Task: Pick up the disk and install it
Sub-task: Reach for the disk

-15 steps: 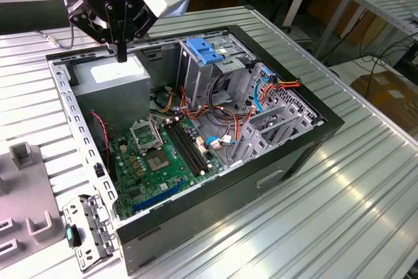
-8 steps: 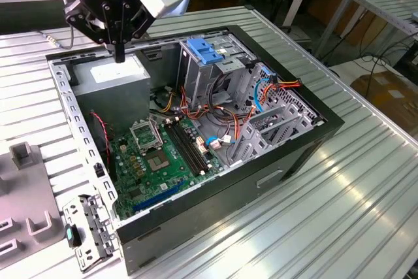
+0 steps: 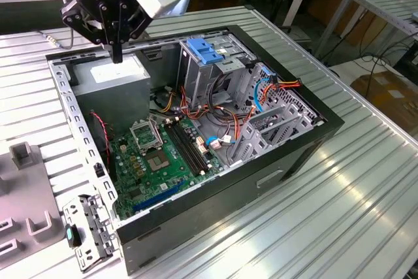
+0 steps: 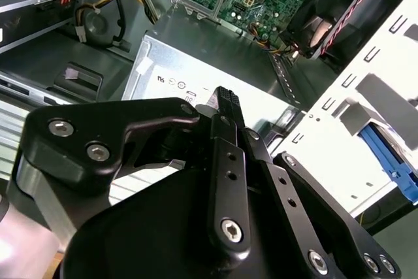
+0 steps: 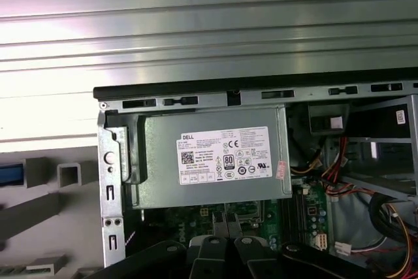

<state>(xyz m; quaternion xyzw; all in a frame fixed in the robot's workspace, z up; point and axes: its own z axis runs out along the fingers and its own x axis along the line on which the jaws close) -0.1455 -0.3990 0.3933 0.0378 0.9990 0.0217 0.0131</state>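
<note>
My gripper (image 3: 117, 55) hangs with its fingers pointing down, just above the grey power-supply box (image 3: 116, 78) at the back corner of the open computer case, on the exterior view's left. In the second wrist view the two black fingers (image 4: 225, 106) are pressed together with nothing between them. A ridged blue plastic edge (image 4: 392, 169) shows beyond the case's pale side rail. A blue sliver (image 5: 9, 174) also sits in the grey fixture beside the case. It may be the disk's side rail; the rest of the disk is out of view.
The case (image 3: 313, 129) lies open on a ribbed metal table (image 3: 339, 213). Inside it are the motherboard (image 3: 157, 155), loose cables, and a drive cage with a blue latch plate (image 3: 204, 50). A grey fixture (image 3: 23, 194) and a perforated metal bracket (image 3: 88, 227) lie on the exterior view's left.
</note>
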